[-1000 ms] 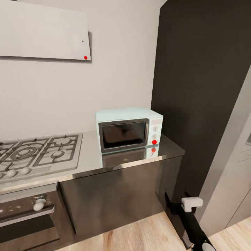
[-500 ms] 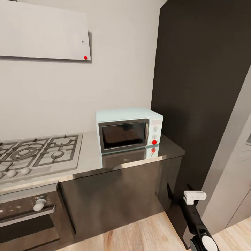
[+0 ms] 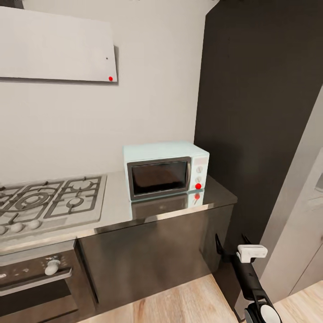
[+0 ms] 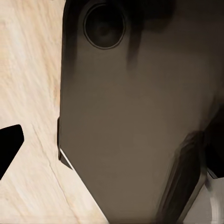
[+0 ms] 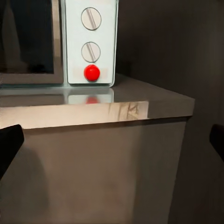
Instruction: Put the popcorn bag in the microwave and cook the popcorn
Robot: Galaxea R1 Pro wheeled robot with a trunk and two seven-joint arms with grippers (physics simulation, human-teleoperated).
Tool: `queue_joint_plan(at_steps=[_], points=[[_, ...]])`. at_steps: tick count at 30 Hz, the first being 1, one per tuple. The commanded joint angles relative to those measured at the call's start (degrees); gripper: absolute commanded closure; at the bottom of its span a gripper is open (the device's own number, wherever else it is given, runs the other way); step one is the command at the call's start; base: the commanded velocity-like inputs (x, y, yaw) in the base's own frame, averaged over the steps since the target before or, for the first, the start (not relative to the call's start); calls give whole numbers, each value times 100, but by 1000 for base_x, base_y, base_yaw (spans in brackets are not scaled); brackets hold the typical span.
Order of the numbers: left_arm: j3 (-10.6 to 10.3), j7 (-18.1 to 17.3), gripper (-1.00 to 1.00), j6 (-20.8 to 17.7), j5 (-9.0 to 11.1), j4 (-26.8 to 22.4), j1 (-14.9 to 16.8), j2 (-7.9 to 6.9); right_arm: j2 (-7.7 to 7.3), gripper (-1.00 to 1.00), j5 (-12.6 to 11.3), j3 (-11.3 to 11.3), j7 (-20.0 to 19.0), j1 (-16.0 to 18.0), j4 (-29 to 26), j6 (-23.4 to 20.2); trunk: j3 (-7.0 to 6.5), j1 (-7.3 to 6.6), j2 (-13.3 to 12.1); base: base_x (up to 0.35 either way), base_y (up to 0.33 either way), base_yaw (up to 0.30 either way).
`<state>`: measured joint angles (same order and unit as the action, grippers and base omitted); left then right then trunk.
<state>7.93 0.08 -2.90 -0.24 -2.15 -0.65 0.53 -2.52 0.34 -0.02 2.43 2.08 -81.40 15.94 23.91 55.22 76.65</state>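
You face the microwave point(image 3: 165, 174), which stands shut on the tabletop point(image 3: 116, 206), its red indicator dot at the lower corner of the control panel. Left of the microwave lies the gas hob point(image 3: 47, 199), and just right of it rises a tall dark cabinet point(image 3: 260, 112). The popcorn bag is nowhere on the stretch of tabletop around the microwave, so you are, by my reading, at the search-and-approach step, with nothing picked up yet.

Your right gripper point(image 3: 231, 244) hangs low, below and right of the microwave, in front of the dark cabinet front; its jaws stand wide apart and hold nothing. In the right wrist view the microwave's two white knobs point(image 5: 91, 35) sit above the tabletop edge. Your left arm's camera looks down at the wood floor point(image 4: 28, 93) and a dark panel; one fingertip shows, so I cannot tell how its jaws stand.

Next you likely need to find the bag farther along the tabletop, beyond the hob or elsewhere.
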Motion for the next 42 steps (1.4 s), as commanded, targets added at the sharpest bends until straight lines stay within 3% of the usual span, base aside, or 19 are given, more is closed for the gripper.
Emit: queue_joint_plan(at_steps=[1, 7, 8, 11, 12, 31, 42], points=[[45, 1, -100, -30, -2, -22, -5, -34, -3, -100, 7, 11, 23, 3, 2, 30, -14, -23, -39, 0, 0, 0], [148, 4, -100, -35, -2, -22, -5, -118, -3, -100, 10, 13, 21, 3, 3, 77, -121, -154, -280, 0, 0, 0], [226, 8, -100, -38, -2, -22, -5, -179, -3, -100, 10, 16, 25, 3, 8, 90, -139, -176, -320, 0, 0, 0], [836, 5, -100, -42, -2, -30, -5, -236, -3, -100, 10, 11, 29, 3, 18, 99, -193, -242, -440, 0, 0, 0], [902, 3, -100, -43, -2, -31, -5, -237, -3, -100, 10, 11, 33, 3, 19, 101, -211, -264, -480, 0, 0, 11], [947, 7, -100, -44, -2, -31, -5, -229, 0, -100, 1, 11, 38, 3, 19, 110, -552, -682, -1242, 0, -33, 224], [947, 1, -100, -35, -2, -31, -5, -229, 1, -100, 1, 11, 38, 3, 19, 225, -750, -923, -1683, 0, -107, 40]])
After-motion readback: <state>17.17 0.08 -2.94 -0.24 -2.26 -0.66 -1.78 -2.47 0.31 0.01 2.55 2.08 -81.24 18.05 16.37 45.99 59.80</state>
